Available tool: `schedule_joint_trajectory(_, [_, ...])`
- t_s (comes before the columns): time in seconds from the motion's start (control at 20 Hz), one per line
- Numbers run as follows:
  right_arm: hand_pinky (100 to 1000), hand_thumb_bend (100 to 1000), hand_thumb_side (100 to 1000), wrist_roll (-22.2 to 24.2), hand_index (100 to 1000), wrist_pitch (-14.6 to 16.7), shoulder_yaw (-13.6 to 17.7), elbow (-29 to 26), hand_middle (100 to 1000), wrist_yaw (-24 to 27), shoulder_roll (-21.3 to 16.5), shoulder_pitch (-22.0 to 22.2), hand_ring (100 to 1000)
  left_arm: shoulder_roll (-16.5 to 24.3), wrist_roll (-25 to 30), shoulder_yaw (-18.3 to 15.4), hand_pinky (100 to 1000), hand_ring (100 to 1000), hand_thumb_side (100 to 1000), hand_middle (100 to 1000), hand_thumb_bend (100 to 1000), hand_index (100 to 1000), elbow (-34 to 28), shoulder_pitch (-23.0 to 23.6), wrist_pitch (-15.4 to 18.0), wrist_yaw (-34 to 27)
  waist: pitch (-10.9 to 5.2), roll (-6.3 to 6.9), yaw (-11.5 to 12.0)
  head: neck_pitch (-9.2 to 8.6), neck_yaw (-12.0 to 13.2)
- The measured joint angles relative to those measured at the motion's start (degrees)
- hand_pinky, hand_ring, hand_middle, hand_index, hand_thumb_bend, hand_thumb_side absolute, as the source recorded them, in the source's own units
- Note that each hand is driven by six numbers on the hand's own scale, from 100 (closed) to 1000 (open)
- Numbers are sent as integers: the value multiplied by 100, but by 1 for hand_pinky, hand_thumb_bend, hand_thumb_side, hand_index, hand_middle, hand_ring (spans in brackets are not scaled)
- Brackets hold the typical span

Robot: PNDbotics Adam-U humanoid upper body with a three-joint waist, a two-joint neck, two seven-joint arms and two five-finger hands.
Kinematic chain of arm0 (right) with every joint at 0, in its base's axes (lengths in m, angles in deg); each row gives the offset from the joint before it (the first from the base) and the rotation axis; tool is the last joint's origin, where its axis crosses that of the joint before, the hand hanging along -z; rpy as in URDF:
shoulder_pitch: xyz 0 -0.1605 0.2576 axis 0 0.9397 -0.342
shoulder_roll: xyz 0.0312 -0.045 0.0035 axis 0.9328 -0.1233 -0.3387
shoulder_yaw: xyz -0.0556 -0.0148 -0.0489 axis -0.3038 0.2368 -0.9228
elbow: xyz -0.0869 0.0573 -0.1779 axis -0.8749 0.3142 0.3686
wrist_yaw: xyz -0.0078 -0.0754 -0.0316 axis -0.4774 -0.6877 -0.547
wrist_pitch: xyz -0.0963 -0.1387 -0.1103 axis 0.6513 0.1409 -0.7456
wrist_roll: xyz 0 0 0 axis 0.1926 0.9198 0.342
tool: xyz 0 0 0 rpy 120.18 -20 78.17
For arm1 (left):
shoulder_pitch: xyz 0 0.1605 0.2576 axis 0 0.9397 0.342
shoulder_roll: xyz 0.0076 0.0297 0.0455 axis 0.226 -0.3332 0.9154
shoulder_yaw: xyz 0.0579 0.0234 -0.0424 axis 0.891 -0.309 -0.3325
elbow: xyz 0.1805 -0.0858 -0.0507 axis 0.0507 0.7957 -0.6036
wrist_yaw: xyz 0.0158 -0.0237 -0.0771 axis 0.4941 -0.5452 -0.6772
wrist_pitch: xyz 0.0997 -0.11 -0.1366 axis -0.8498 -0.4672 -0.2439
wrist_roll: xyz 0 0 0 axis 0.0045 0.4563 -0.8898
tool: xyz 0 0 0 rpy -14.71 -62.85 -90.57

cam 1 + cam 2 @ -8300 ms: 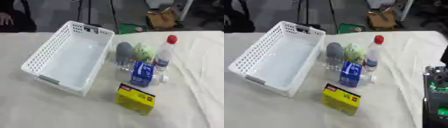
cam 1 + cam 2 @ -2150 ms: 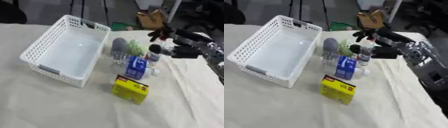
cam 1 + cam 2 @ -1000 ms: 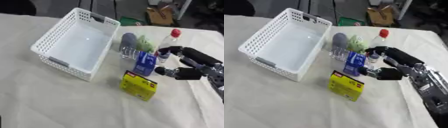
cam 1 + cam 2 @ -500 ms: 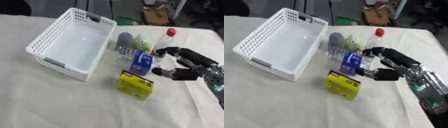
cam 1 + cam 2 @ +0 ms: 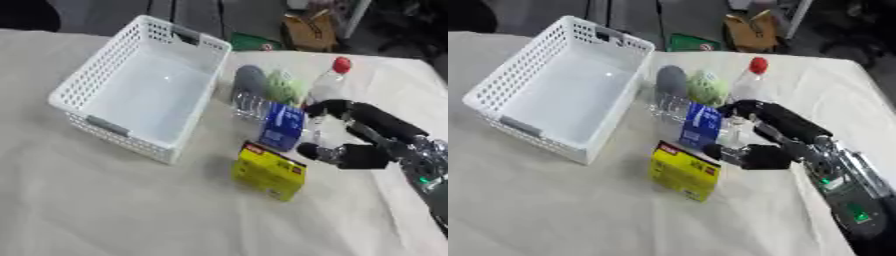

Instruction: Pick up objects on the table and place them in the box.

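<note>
Your right hand (image 5: 363,142) curves its black fingers, apparently unclosed, beside the clear, blue-labelled bottle (image 5: 278,123); the perforated white basket (image 5: 131,90) sits left.

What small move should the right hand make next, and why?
Probably move the open fingers further left over the blue-labelled bottle. The right hand is open beside it, one finger above and one below its right end, holding nothing, and the white basket is empty.

A white perforated plastic basket (image 5: 98,80) sits left of a clear plastic bottle with a blue label (image 5: 280,124) and a yellow cardboard box (image 5: 268,171). The black right hand (image 5: 367,135) reaches beside the bottle, fingers spread near it, below a red-capped clear bottle (image 5: 329,83).
</note>
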Motion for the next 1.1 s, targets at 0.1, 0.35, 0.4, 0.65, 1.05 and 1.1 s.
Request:
schedule_joint_trajectory(0.1, [919, 632, 982, -31, 937, 22, 0, -20, 792, -29, 37, 11, 951, 0, -3, 6, 809, 789, 719, 773, 100, 784, 0, -4, -12, -14, -3, 0, -1, 0, 0])
schedule_joint_trajectory(0.35, [920, 619, 999, -83, 937, 70, -3, -22, 797, -126, 106, 11, 953, 10, -17, 33, 807, 788, 718, 774, 100, 785, 0, -42, -27, -53, -41, -11, -2, 1, 0])
schedule_joint_trajectory(0.4, [920, 619, 999, -93, 937, 79, -3, -22, 797, -161, 128, 11, 953, 27, -17, 34, 807, 788, 718, 774, 100, 785, 0, -42, -27, -63, -54, -15, -3, 1, 0])
schedule_joint_trajectory(0.65, [919, 601, 1000, -149, 929, 111, -40, -22, 796, -341, 205, 6, 948, 52, -20, 37, 807, 790, 719, 774, 100, 785, 0, -44, -42, -92, -75, -26, -8, 1, -29])
schedule_joint_trajectory(1.05, [921, 697, 1000, -252, 918, 209, -109, -19, 790, -610, 312, -6, 948, 52, -11, 65, 807, 792, 718, 775, 100, 784, 0, -60, -71, -119, -82, -32, -5, -2, -69])
schedule_joint_trajectory(1.1, [920, 591, 993, -257, 916, 218, -111, -18, 791, -618, 324, -16, 949, 52, -11, 65, 807, 792, 718, 775, 100, 784, 0, -61, -71, -120, -81, -32, -5, -2, -73])
